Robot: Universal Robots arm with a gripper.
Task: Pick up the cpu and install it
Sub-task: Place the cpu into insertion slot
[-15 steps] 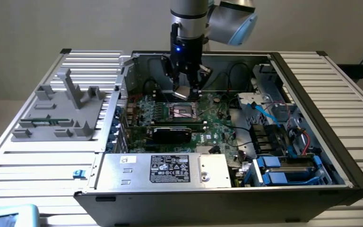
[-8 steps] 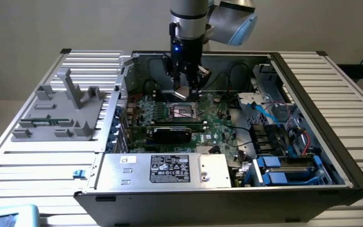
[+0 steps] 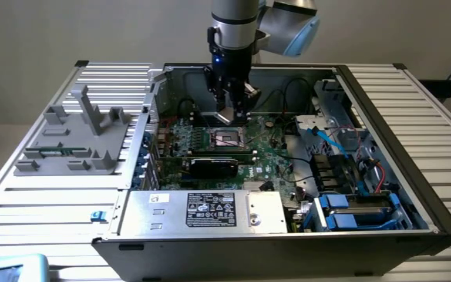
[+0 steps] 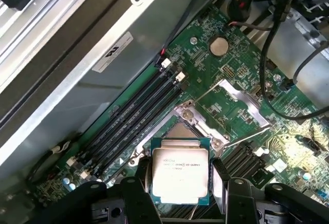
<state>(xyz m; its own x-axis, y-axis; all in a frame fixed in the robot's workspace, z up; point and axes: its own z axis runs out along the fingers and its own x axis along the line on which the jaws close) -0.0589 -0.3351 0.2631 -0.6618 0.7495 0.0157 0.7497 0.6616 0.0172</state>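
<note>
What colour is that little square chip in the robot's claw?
The cpu is silver-grey on top with a blue-green rim; the wrist view shows it best.

The cpu (image 4: 180, 175) hangs above the motherboard (image 4: 241, 70); socket (image 4: 199, 125) just beside.

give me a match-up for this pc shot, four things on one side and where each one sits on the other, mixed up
1 cpu
2 socket
3 silver box with black label
4 grey fixture

a outside the case, at the exterior view's left
b between the gripper fingers
c on the motherboard, lid open
d inside the case, along its near wall in the exterior view

Pairs: 1-b, 2-c, 3-d, 4-a
</note>
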